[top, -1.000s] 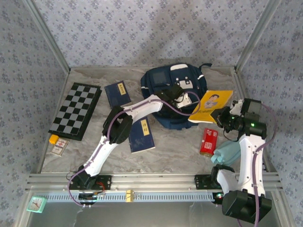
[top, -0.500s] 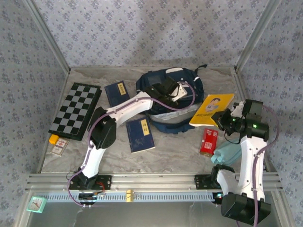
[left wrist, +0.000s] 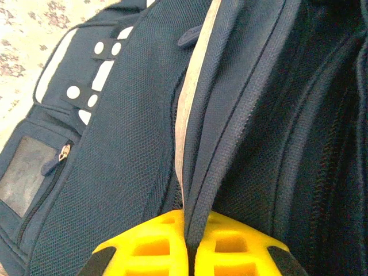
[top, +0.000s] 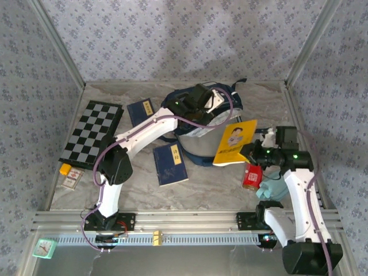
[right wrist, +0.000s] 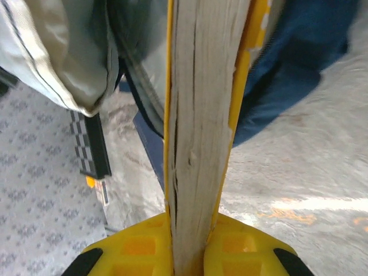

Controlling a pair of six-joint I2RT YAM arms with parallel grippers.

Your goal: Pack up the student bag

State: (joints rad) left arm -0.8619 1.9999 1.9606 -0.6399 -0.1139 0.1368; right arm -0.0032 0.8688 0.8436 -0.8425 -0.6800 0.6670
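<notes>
The navy student bag (top: 225,109) stands at the back centre of the table, its mouth pulled open so the pale grey lining (top: 198,141) shows. My left gripper (top: 201,99) is shut on the bag's rim, a fold of blue fabric (left wrist: 198,190) pinched between its yellow fingers (left wrist: 149,247). My right gripper (top: 252,150) is shut on a yellow book (top: 236,141), held upright just right of the bag's opening. In the right wrist view the book's page edge (right wrist: 198,144) rises between the fingers, with the grey lining (right wrist: 52,52) to its left.
Two blue books (top: 142,113) (top: 171,163) lie left of the bag. A chessboard (top: 92,134) sits at the far left, with small cards (top: 71,177) below it. A red packet (top: 252,174) and a teal cloth (top: 275,187) lie under my right arm.
My left gripper has lifted the bag's rim up and back, opening the mouth wider. My right gripper has carried the yellow book leftward toward the opening and tipped it upright.
</notes>
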